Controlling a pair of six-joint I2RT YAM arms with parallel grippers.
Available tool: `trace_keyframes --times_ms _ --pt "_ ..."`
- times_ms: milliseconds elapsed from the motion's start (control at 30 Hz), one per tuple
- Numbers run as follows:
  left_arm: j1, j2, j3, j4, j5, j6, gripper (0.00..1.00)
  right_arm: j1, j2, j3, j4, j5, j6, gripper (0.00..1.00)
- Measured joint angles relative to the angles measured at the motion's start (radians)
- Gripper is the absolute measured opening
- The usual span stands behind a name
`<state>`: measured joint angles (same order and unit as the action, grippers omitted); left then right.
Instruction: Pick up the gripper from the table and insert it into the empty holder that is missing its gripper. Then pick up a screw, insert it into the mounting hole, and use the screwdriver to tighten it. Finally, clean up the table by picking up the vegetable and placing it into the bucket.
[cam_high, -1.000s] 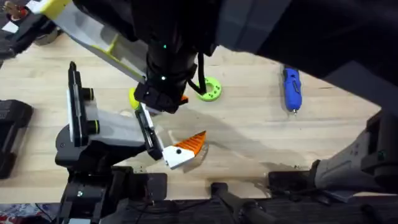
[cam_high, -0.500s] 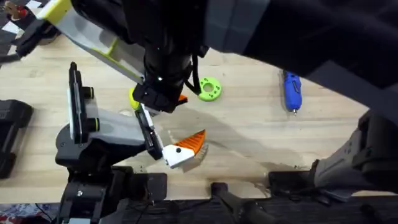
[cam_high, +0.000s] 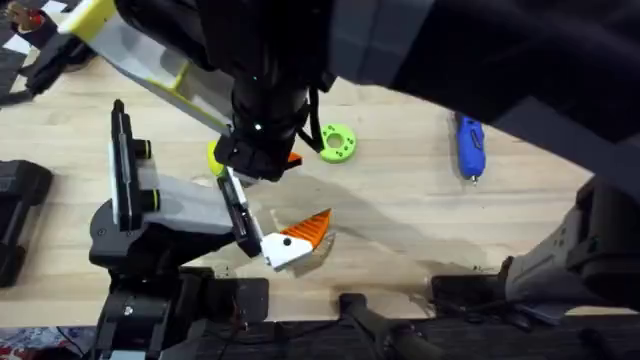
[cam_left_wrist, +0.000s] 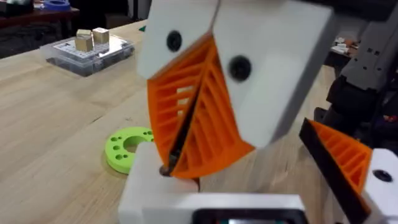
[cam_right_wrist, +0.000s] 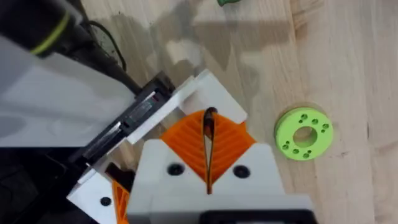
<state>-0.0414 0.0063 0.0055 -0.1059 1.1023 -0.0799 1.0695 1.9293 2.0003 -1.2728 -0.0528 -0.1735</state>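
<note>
The left (cam_left_wrist: 186, 149) claw is wide open, the right (cam_right_wrist: 208, 155) one presses its pads together; one gripper (cam_high: 297, 240), one screwdriver (cam_high: 468, 145), one green disc (cam_high: 337, 143) lie on the counter (cam_high: 400, 210).

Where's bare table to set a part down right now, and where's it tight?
Free: the wood between the green ring and the blue screwdriver, and the stretch nearer the arm bases from the white-and-orange gripper piece toward the right edge. Crowded: the left side, where the grey holder, that gripper piece and an arm hanging over them bunch together.
</note>
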Motion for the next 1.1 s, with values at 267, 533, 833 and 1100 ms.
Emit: trace_keyframes --times_ms 267,533,833,1100 --pt "0.000 0.000 0.000 0.000 0.000 0.000 0.987 0.000 0.000 0.000 0.000 0.000 -0.015 0.009" --pt "0.001 0.000 0.000 0.000 0.001 0.006 0.986 -0.024 -0.003 0.003 -0.012 0.027 -0.020 0.967" --pt "0.001 -0.001 0.000 0.001 0.000 0.020 0.986 -0.013 -0.041 0.003 -0.009 0.016 -0.022 0.995" --pt "0.001 -0.001 0.000 0.001 0.000 0.020 0.987 -0.025 -0.124 0.003 0.000 -0.017 -0.021 0.995"
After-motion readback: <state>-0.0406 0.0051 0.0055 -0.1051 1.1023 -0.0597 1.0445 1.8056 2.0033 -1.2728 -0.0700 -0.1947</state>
